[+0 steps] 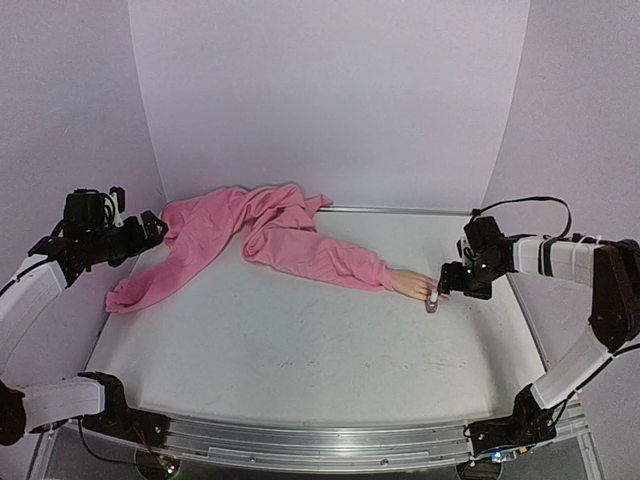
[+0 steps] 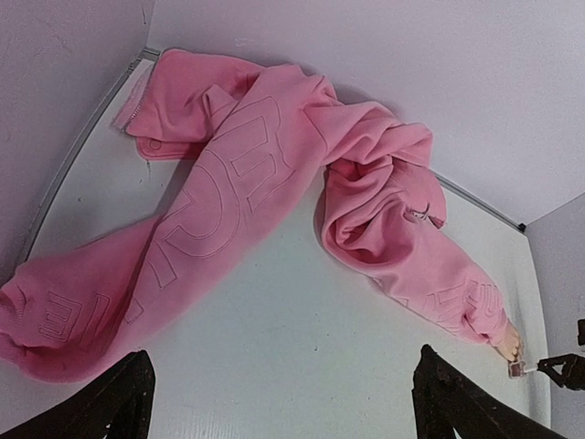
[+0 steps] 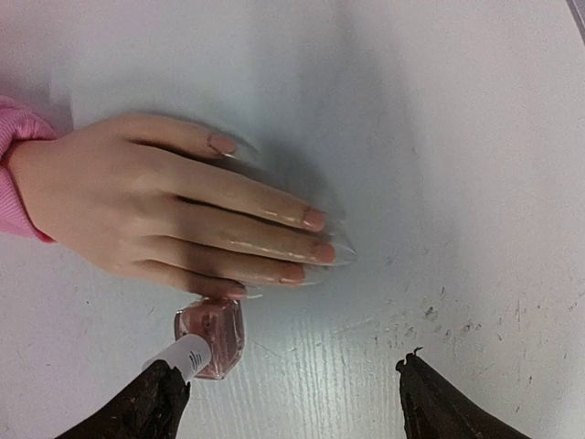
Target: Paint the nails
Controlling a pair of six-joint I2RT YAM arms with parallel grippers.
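Only up close: pinkish nails [image 3: 313,218]

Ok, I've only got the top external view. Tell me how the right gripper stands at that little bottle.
Observer: In the right wrist view the right gripper is open wide. The nail polish bottle's pale cap sits at one side of it, not clamped.
Operator: Check the nails for me.
Observer: The nails of the mannequin hand look pinkish, with long clear tips.
Operator: Now report the left gripper.
Observer: The left gripper is open with nothing in it, above the pink sweatshirt, which bears raised lettering.
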